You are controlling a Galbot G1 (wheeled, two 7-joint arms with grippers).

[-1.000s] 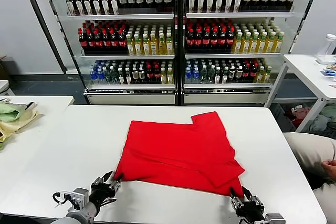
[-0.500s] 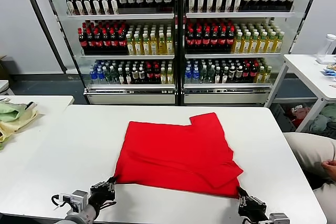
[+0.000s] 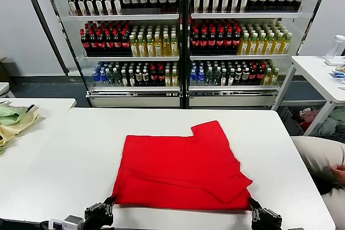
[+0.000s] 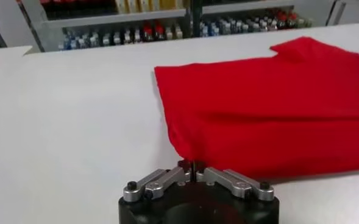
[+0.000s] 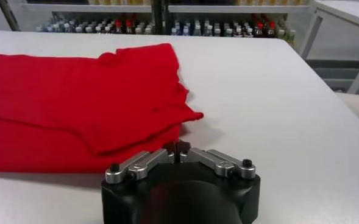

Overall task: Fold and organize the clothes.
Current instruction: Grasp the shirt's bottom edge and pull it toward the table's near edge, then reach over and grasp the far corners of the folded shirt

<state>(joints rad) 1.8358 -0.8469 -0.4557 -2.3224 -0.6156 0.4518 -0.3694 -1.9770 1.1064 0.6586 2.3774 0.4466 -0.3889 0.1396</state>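
Observation:
The red T-shirt (image 3: 180, 168) lies flat and partly folded on the white table (image 3: 64, 154), plain side up, one corner sticking out at the far right. My left gripper (image 3: 110, 204) is at the shirt's near left corner, shut on the hem; the left wrist view shows its tips (image 4: 189, 164) pinched together on the red T-shirt (image 4: 270, 109). My right gripper (image 3: 252, 204) is at the near right corner, shut on the hem there too, its tips (image 5: 177, 146) closed at the edge of the red T-shirt (image 5: 75, 103).
A pale green and yellow cloth pile (image 3: 13, 119) lies on a second table at far left. Drink coolers (image 3: 183, 36) stand behind the table. A seated person's leg (image 3: 321, 160) is at the right edge. Another white table (image 3: 323, 74) stands far right.
Both grippers closed on the near hem corners and drew back toward me. The shirt slid nearer the table's front edge and its near edge pulled straighter.

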